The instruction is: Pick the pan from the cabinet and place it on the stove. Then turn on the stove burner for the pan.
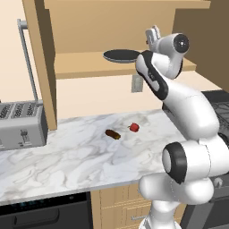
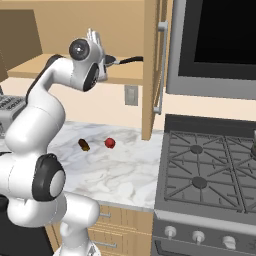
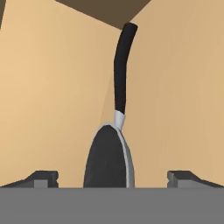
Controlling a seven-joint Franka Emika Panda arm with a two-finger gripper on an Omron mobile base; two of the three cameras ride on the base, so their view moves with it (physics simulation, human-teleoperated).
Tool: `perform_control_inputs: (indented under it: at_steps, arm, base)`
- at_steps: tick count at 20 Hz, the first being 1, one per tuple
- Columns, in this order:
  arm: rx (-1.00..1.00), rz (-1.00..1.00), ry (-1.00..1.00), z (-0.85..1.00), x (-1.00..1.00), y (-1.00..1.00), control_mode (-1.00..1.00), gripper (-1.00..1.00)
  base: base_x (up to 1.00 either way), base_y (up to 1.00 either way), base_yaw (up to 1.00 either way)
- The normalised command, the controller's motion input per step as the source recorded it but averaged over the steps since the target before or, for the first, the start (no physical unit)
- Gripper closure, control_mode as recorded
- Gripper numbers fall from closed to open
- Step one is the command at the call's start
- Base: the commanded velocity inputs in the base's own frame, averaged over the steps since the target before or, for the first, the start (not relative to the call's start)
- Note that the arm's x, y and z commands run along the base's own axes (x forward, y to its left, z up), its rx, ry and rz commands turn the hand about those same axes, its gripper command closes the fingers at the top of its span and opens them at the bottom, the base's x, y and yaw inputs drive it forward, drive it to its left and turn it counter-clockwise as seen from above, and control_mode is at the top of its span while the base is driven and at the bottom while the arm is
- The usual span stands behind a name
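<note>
My fingertips (image 3: 41, 178) stand wide apart, nothing between them yet. The pan (image 3: 107, 159) sits straight ahead, centred between the tips, its handle pointing away — on the cabinet (image 1: 80, 65) shelf. Nothing is done: I judge grasping, carrying it to the stove (image 2: 210, 175) and turning a knob all remain.

A small red fruit (image 1: 134, 127) lies on the white marble counter (image 1: 67, 156); a little brown thing (image 1: 112, 134) lies just beside it at nine o'clock; a silver toaster (image 1: 20, 125) stands well apart, further toward nine o'clock.
</note>
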Motion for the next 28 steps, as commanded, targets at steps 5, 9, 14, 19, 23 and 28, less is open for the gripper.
perform_control_inputs:
  at_steps: [5,9,14,19,23,28]
  arm:
    - [-0.05,0.01,0.00,-0.16,0.16,-0.05,-1.00,-1.00]
    - [-0.07,0.00,0.01,-0.18,0.14,-0.17,-1.00,-1.00]
    - [-0.04,0.00,0.03,-0.09,0.16,-0.23,-1.00,-1.00]
    - [-0.02,0.00,0.07,-0.13,0.23,-0.25,-1.00,-1.00]
    - [-0.02,0.00,0.08,-0.18,0.29,-0.22,-1.00,-1.00]
    - [0.00,0.00,0.05,-0.08,0.40,-0.29,-1.00,-1.00]
  base:
    - [0.00,0.00,0.00]
    - [0.00,0.00,0.00]
    - [0.00,0.00,0.00]
    - [0.00,0.00,0.00]
    - [0.00,0.00,0.00]
    - [0.00,0.00,0.00]
